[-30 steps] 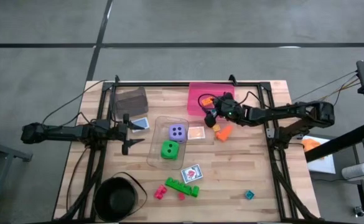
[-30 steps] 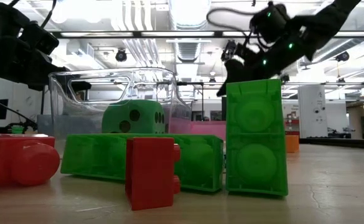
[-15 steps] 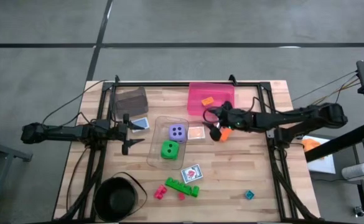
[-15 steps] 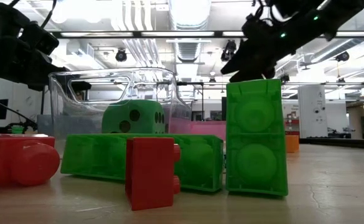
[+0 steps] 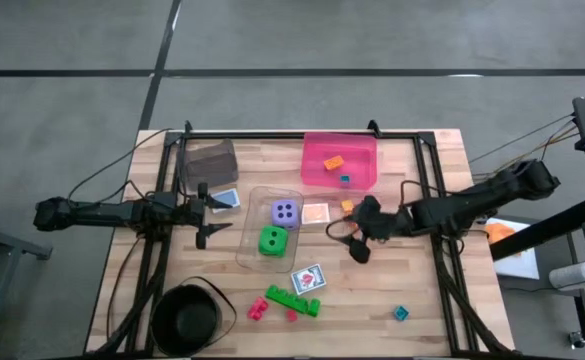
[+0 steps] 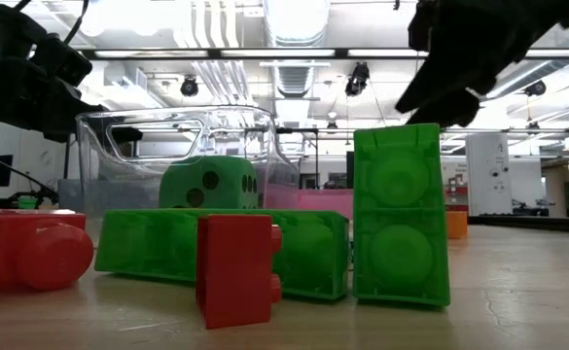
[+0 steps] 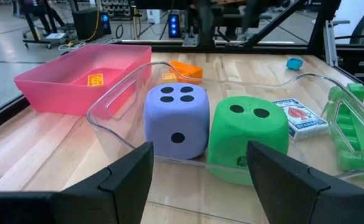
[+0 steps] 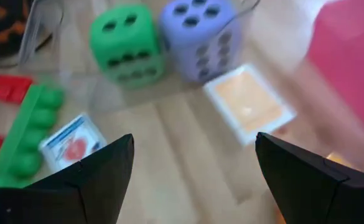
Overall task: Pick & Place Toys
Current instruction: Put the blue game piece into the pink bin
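Right gripper [image 5: 357, 243] empty, fingers spread, above bare wood. Small orange plastic brick [image 5: 347, 205] just behind it; peach picture card [image 5: 316, 214] beside. Left gripper [image 5: 207, 210] open, parked beside clear plastic bin [image 5: 247, 215]. Risk, I judge: a low approach nudges the brick away.

Bare wood beneath the open right pincer [image 5: 357, 240]; clear bin [image 5: 247, 232] and, seemingly close, card [image 5: 309, 278] alongside.

Purple die [image 5: 285, 212] w/ dark dots; green die [image 5: 271, 240] same; pink bin [image 5: 362, 150]; black bowl [image 5: 186, 318]; green brick [image 5: 292, 299].
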`<state>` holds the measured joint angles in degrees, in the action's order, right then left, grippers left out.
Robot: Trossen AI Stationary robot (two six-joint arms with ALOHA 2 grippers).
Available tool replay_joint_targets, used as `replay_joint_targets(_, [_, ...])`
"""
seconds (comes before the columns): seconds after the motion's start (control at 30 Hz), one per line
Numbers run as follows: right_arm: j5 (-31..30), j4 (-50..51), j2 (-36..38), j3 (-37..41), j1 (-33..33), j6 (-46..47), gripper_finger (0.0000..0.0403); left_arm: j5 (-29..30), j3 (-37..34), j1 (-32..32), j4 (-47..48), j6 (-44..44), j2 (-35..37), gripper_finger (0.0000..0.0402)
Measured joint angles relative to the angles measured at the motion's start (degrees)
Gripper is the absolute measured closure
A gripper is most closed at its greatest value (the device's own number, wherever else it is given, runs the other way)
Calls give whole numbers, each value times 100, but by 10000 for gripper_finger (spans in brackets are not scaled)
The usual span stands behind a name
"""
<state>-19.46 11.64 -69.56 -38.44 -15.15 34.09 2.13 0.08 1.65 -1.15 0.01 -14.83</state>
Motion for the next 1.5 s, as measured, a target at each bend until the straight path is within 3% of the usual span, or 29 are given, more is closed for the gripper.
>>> replay_joint_targets(0.37, [590, 2565, -824, -1535, -1225, 1856, 69, -2, 0, 0, 2, -2, 0, 144])
replay_joint_targets(0.6, [1608, 3782, -1813, -2605, -1874, 2735, 69, -2, 0, 0, 2, -2, 0, 144])
replay_joint_targets(0.83, [2180, 4963, -2868, -3569, -2604, 3318, 69, -2, 0, 1, 4, -2, 0, 144])
replay_joint_targets(1.07, [2197, 4989, -3268, -3933, -3276, 3923, 69, -2, 0, 0, 5, -2, 0, 144])
replay_joint_targets(1.23, [1797, 5060, -3148, -3870, -3737, 4674, 69, -2, 0, 0, 5, -2, 0, 144])
replay_joint_targets(1.5, [1729, 5506, -3029, -3751, -4262, 5765, 69, -4, 0, 0, 5, -2, 0, 144])
